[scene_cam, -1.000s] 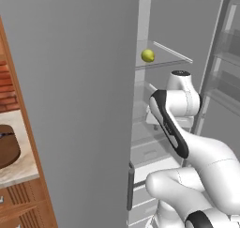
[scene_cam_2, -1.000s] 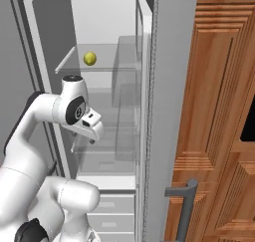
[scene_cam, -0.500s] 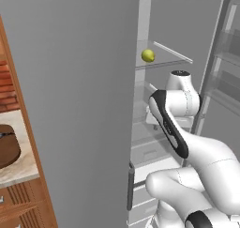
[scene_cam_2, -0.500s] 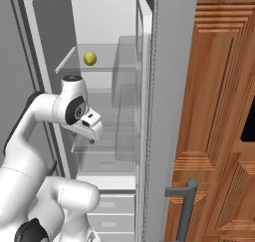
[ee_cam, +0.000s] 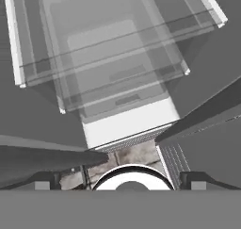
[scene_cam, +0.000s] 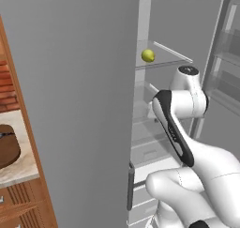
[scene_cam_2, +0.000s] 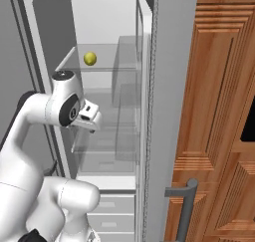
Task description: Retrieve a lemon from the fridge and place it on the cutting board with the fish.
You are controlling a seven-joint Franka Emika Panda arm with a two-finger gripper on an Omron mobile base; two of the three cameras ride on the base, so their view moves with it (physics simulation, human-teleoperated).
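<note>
The fridge [scene_cam: 79, 91] stands with its right door [scene_cam_2: 167, 86] swung open, showing pale walls and clear glass shelves [ee_cam: 108, 58]. On the upper shelf lies the small yellow-green lemon [scene_cam: 148, 55] [scene_cam_2: 90, 58]. My gripper [scene_cam_2: 92, 120] hangs in front of the compartment, below the lemon and a little to its right, pointing down at the lower shelves and drawer. In the hand view the gripper [ee_cam: 120, 180] is open, its tips far apart with nothing between them. The dark brown cutting board [scene_cam: 6, 149] peeks in at the far left on a counter. I cannot make out the fish on it.
The open door's inner shelves [scene_cam: 225, 49] close off the right side of the compartment. A wooden cabinet [scene_cam_2: 219, 111] stands beyond the door, with the door's bar handle [scene_cam_2: 185, 206] low down. The fridge's left door handle [scene_cam: 130, 187] is beside the arm's base.
The arm has crept slightly upward in front of the fridge. The lemon has stayed where it was on its shelf.
</note>
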